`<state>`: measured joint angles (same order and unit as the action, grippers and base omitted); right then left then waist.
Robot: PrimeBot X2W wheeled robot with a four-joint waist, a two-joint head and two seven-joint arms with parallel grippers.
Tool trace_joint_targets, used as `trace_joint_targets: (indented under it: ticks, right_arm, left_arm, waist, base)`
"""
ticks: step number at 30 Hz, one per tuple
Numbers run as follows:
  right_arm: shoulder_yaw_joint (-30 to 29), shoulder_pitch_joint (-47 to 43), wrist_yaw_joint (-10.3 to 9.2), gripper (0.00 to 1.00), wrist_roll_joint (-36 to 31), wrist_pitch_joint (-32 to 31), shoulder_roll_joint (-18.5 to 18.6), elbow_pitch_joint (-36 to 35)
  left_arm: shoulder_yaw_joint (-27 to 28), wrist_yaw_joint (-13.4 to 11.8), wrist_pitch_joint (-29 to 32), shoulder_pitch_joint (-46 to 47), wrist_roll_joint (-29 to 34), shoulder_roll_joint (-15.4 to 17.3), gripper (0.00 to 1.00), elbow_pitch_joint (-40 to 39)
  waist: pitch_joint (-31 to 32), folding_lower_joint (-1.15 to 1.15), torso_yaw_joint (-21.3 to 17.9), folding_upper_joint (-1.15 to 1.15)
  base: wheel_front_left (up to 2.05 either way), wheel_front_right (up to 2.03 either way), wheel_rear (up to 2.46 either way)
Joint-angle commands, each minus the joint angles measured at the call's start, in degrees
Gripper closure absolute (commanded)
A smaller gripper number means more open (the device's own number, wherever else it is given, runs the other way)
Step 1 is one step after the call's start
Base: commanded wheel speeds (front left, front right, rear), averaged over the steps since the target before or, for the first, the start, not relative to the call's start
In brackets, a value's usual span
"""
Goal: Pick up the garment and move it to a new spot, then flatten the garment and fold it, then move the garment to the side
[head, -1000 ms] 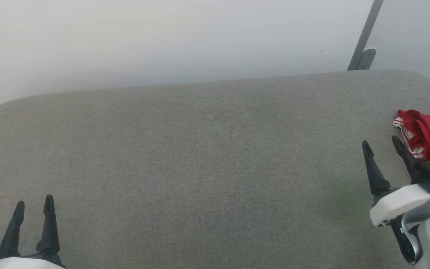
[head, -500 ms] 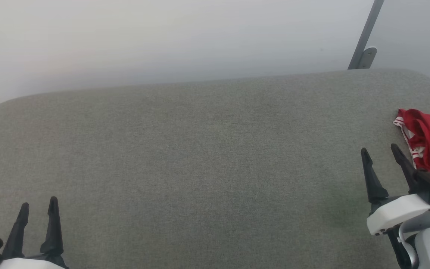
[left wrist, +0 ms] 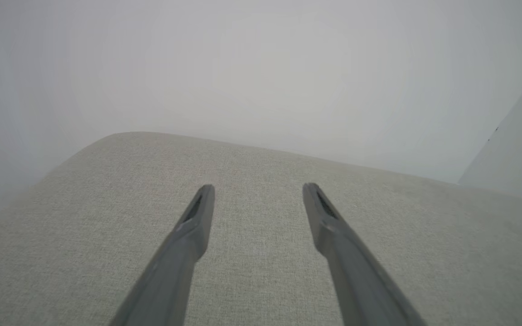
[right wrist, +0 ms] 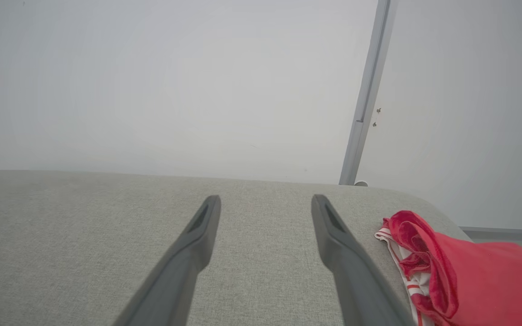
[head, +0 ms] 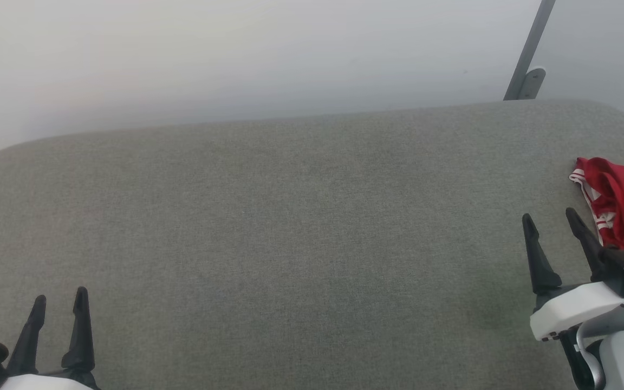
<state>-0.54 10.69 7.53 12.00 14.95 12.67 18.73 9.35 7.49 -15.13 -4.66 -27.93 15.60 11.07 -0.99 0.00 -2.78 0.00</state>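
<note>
Red jersey (head: 623, 203) lies bunched at the bench's (head: 290, 216) right edge, striped trim toward the middle. Right gripper (head: 547, 214) is just beside it, fingers spread and empty. Left gripper (head: 60, 294) is at the near-left corner, also spread and empty. This fits a pile awaiting pickup or a bundle already set aside. Either way, don't snag the trim.

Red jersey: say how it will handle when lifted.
The jersey lies bunched in soft folds, so it will probably droop floppily from any pinch. It looks thin, so likely light. Layers show along its edge; a grab may lift just one.
</note>
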Motion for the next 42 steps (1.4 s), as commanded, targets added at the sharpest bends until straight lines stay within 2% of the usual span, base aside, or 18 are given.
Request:
trace_joint_targets:
  ticks: [1,4,5,9,24,42]
  right_arm:
    - [0.0,-0.8,-0.08,0.00,0.3,0.3,-0.3,-0.3]
    - [-0.1,-0.8,-0.08,0.00,0.6,0.3,-0.4,-0.2]
    - [0.0,-0.3,0.00,1.00,0.3,0.0,-0.2,0.2]
    - [0.0,-1.7,0.00,1.00,1.2,-0.7,-1.0,1.8]
    - [-1.3,-2.3,-0.01,1.00,17.9,-5.1,-2.8,0.2]
    - [-2.3,-2.8,-0.02,1.00,32.6,-8.9,-4.4,-1.1]
  left_arm:
    - [0.0,-0.1,0.0,0.0,0.2,0.0,0.00,-0.2]
    - [0.1,-0.1,0.0,-0.1,0.1,-0.2,0.00,-0.8]
    - [0.0,0.0,0.0,0.0,0.1,-0.2,1.00,-0.4]
    - [-0.3,0.0,0.3,0.0,-0.6,-1.9,1.00,1.3]
    - [-0.8,0.0,4.9,2.4,-14.1,-4.1,1.00,1.6]
    - [-1.3,0.0,8.8,4.6,-25.9,-6.1,1.00,1.8]
  waist:
    - [0.1,0.00,0.0,0.00]
    - [0.2,0.00,0.0,0.00]
    - [0.2,0.00,0.0,0.00]
    - [0.2,0.00,0.0,0.00]
    - [0.3,0.00,0.4,0.00]
    - [0.4,0.00,0.8,0.00]
  base:
    - [0.00,0.00,0.00]
    - [0.00,0.00,0.00]
    - [0.00,0.00,0.00]
    - [0.00,0.00,0.00]
    - [0.00,0.00,0.00]
    - [0.00,0.00,0.00]
